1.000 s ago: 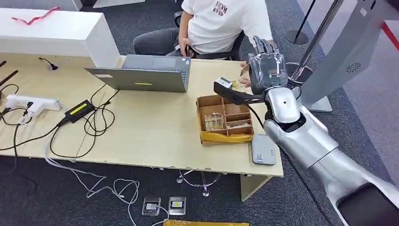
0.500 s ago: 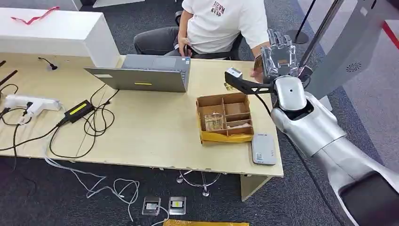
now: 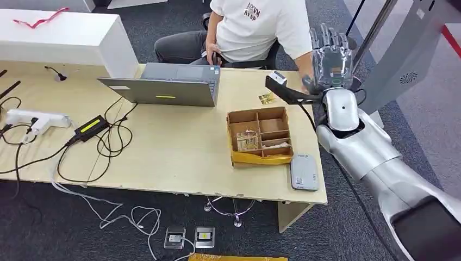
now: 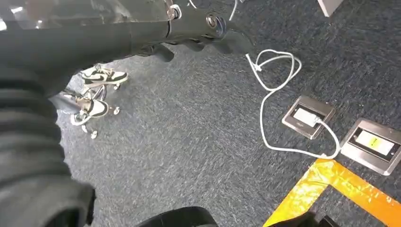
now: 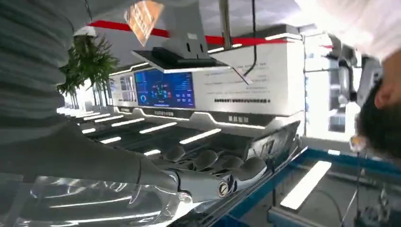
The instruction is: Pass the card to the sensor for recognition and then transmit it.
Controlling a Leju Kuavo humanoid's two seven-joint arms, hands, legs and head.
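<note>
My right hand [image 3: 330,53] is raised above the table's far right corner, fingers straight and pointing up, right beside the forearm [image 3: 304,61] of a seated person in a white shirt. No card shows in its fingers [image 5: 213,171], which lie stretched out and bare. A small orange card-like shape [image 5: 144,18] hangs beyond the hand; I cannot tell who holds it. The grey card sensor [image 3: 304,172] lies flat at the table's near right corner, well below the hand. My left hand [image 4: 189,29] hangs over the carpet with dark fingers extended, holding nothing.
A brown compartment box [image 3: 260,136] sits just left of the sensor, and a small gold item [image 3: 266,98] lies behind it. A laptop [image 3: 166,85], power strip [image 3: 32,118] and cables [image 3: 106,144] cover the table's left. A grey stand [image 3: 402,60] rises at right.
My right hand has risen from over the box's far side up and to the right, toward the person's arm. Its fingers now stand straight. The table items have not moved.
</note>
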